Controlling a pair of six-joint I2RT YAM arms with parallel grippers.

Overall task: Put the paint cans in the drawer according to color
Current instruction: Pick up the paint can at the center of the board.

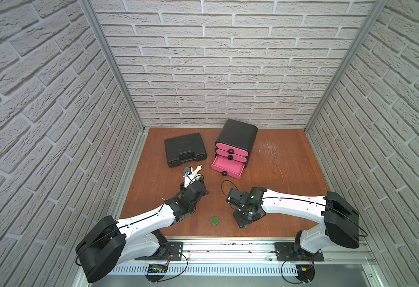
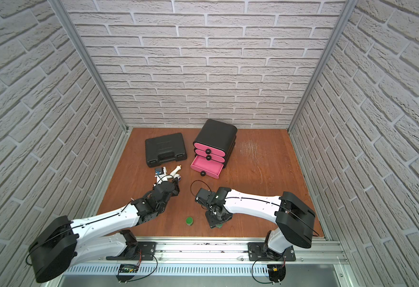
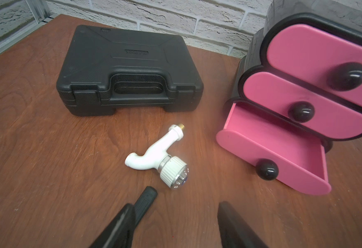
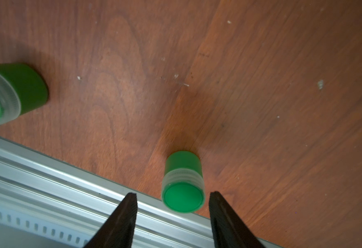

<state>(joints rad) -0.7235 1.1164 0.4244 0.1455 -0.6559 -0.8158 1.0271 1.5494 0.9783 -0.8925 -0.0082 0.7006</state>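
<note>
Reporting what the cameras give. The right claw (image 4: 173,193) points down at the front edge of the desk (image 1: 290,174), jaws apart and holding nothing. One green paint can (image 4: 183,186) stands upright with its lid in the gap just past the fingertips (image 4: 130,206). There is a clear gap to the can on both sides and no contact is visible. In both top views that can is almost hidden under the claw, with only a sliver of green showing (image 2: 219,225).

The second green paint can (image 1: 214,220) stands upright in the open on the desk, also near the front edge, between the two arms and apart from the first can. The right wrist view catches it at the frame edge (image 4: 4,94).

The left claw (image 3: 175,205) hangs low over the desk, jaws about half open with nothing between them. It points at a white tap fitting (image 3: 154,153) lying just ahead of the tips.

The drawer unit (image 1: 237,134) is black with three pink fronts and sits at the back of the desk. Its bottom drawer (image 1: 228,169) is pulled out and the upper two are closed. No can is visible in the open drawer. A closed black tool case (image 1: 185,149) lies just beside the unit.
</note>
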